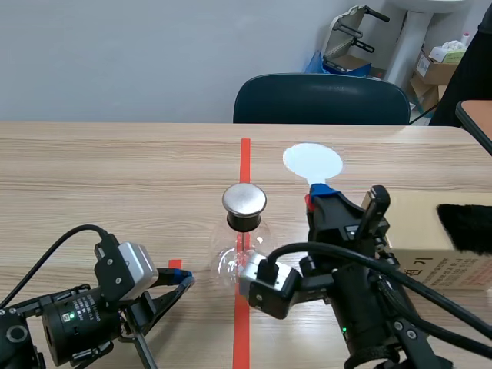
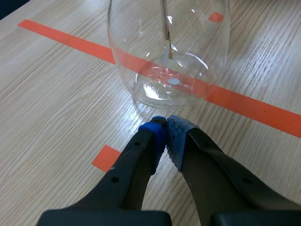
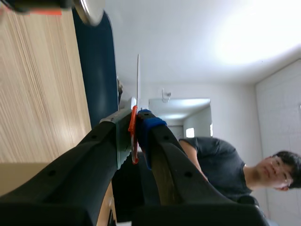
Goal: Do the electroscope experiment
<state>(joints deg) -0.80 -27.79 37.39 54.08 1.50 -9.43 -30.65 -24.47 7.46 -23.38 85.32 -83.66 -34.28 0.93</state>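
Box (image 1: 430,231) beside flask (image 1: 231,261) and paddle (image 1: 311,161) — chair (image 1: 323,98) beyond.

Flask (image 2: 136,66) neck out of frame

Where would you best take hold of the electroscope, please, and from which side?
Probably by the black stopper at its neck, just under the metal disc, coming in level from the left: the left gripper is shut on nothing beside it, while the right gripper is shut on the white paddle. The glass bulb is wide, round and smooth, so a grip may slip there.
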